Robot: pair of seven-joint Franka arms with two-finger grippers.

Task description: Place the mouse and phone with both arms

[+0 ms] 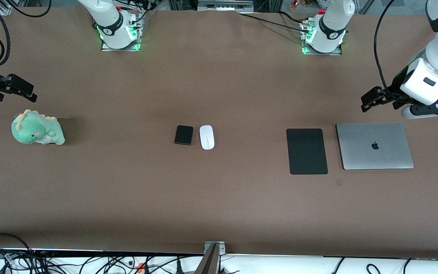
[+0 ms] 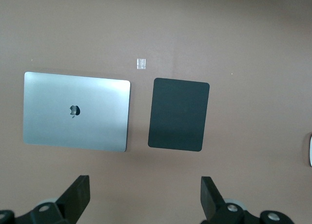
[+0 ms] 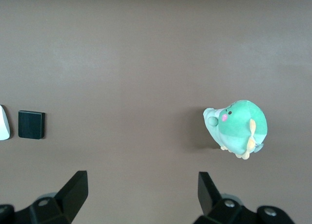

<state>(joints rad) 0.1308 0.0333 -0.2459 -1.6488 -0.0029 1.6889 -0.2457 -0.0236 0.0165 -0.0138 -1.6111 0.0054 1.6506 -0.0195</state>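
Front view, across the table: the right gripper (image 1: 13, 89) hangs wide open over the green plush dinosaur (image 1: 37, 127); mid-table, one small black slab phone (image 1: 184, 135) lies just beside one glossy white oval mouse (image 1: 207, 137); one black mat (image 1: 307, 151), one silver laptop (image 1: 374, 146); the left gripper (image 1: 375, 99) hovers spread wide. Each arm should descend squarely, jaws straddling its item's narrow sides.

A big brown table (image 1: 219, 205) fills almost the whole view. Its top is flat and smooth, with soft, even light on it. Along the edge nearest the front camera runs a thin silver strip with a small metal bracket (image 1: 214, 247) in the middle. Below that edge, many black cables (image 1: 51, 262) lie tangled on a white floor.
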